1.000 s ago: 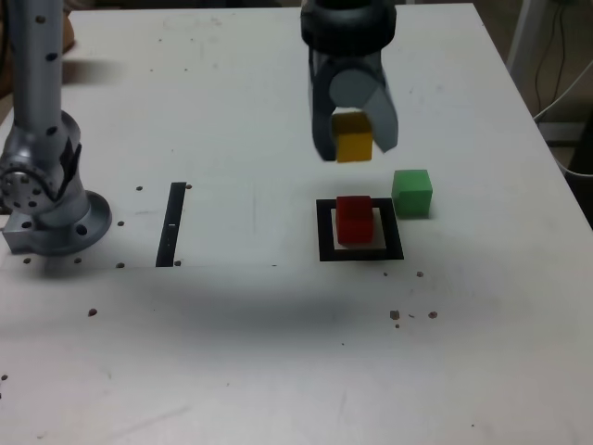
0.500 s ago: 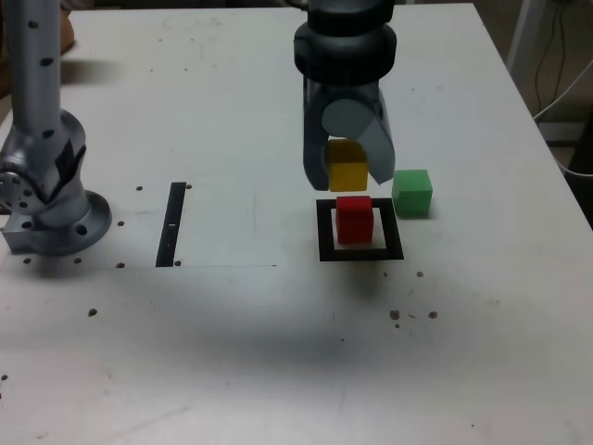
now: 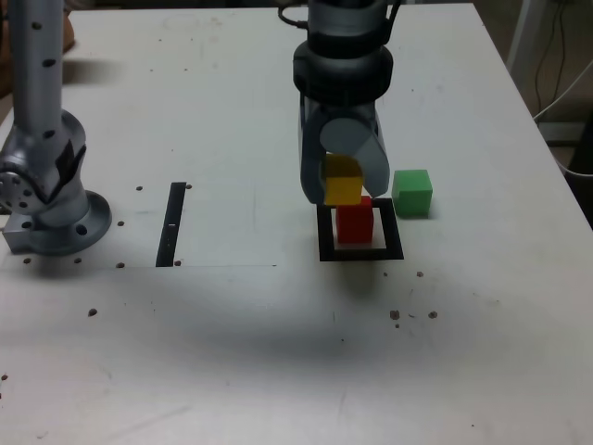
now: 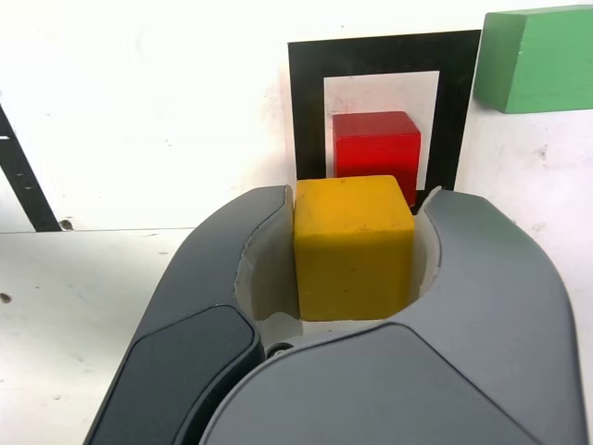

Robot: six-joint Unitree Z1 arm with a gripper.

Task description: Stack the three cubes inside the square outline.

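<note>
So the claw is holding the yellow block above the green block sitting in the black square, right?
Not quite: the block in the square outline is the red cube, as the exterior view shows. The green cube sits outside it. The gripper does hold the yellow cube.

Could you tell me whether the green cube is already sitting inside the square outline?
No, the green cube rests on the table outside the square outline, at the exterior view's right, and only the red cube sits inside.
</note>
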